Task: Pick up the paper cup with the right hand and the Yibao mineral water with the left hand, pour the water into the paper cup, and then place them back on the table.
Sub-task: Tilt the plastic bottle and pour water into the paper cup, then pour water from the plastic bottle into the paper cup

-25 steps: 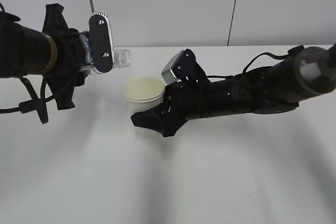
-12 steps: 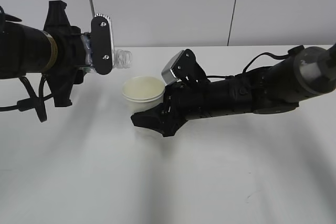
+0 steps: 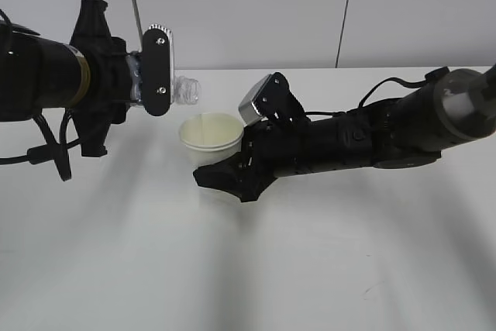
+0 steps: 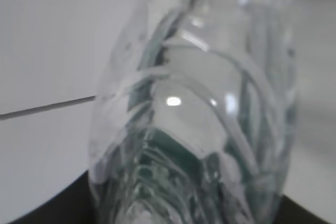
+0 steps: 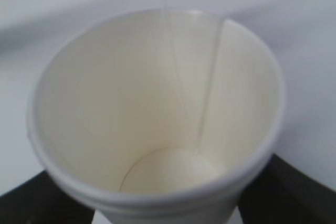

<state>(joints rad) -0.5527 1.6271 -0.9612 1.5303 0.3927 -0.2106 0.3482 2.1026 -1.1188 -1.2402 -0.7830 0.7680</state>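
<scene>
The left hand [image 3: 159, 71] pinches the Yibao mineral water [image 3: 184, 89] sideways, its open neck pointing to 3 o'clock, just above the rim of the paper cup [image 3: 211, 139] at the cup's 10 o'clock. The right hand [image 3: 232, 176] reaches in from 3 o'clock, claw clasped around the upright cup, held low over the table [image 3: 310, 269]. A thin stream of water falls inside the cup

Pale panelled wall [image 3: 256, 9] with dark seams
</scene>
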